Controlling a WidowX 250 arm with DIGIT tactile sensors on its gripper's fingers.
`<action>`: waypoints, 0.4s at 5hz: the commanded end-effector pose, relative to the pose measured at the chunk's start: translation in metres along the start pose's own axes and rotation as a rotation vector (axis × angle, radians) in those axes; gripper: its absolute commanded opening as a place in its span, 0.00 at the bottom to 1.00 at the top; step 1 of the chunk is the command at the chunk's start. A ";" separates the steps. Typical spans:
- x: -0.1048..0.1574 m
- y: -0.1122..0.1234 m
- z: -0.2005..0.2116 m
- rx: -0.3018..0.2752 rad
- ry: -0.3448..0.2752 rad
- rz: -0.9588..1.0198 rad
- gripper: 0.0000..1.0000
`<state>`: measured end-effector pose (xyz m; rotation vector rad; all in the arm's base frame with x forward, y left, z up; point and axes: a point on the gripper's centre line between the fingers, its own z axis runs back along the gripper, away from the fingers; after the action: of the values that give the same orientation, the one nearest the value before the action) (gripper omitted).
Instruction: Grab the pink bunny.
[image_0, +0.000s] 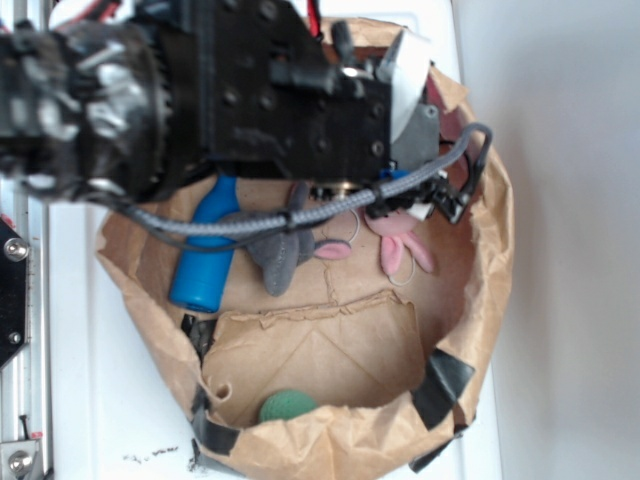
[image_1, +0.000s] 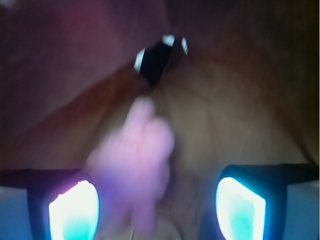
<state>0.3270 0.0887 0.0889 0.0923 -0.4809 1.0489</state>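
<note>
The pink bunny (image_0: 398, 250) lies on the floor of a brown paper bag (image_0: 480, 290), its long pink ears and white loop showing just below my arm's black body (image_0: 290, 90), which hides the rest of it. In the wrist view the bunny (image_1: 137, 160) is a blurred pink shape lying between my fingers, closer to the left finger (image_1: 72, 210) than to the right one (image_1: 240, 207). My gripper (image_1: 156, 210) is open, with its jaws wide apart on either side of the bunny and not closed on it.
A grey plush toy with a pink ear (image_0: 282, 258) lies just left of the bunny. A blue cylinder (image_0: 207, 262) lies further left. A green round object (image_0: 287, 406) sits by the bag's near wall. Black tape patches (image_0: 441, 385) mark the bag's crumpled walls.
</note>
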 end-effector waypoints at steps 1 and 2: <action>0.014 -0.032 0.007 -0.121 -0.016 -0.093 1.00; -0.007 -0.059 0.001 -0.111 0.004 -0.188 1.00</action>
<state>0.3650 0.0547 0.0706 0.0626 -0.4561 0.8453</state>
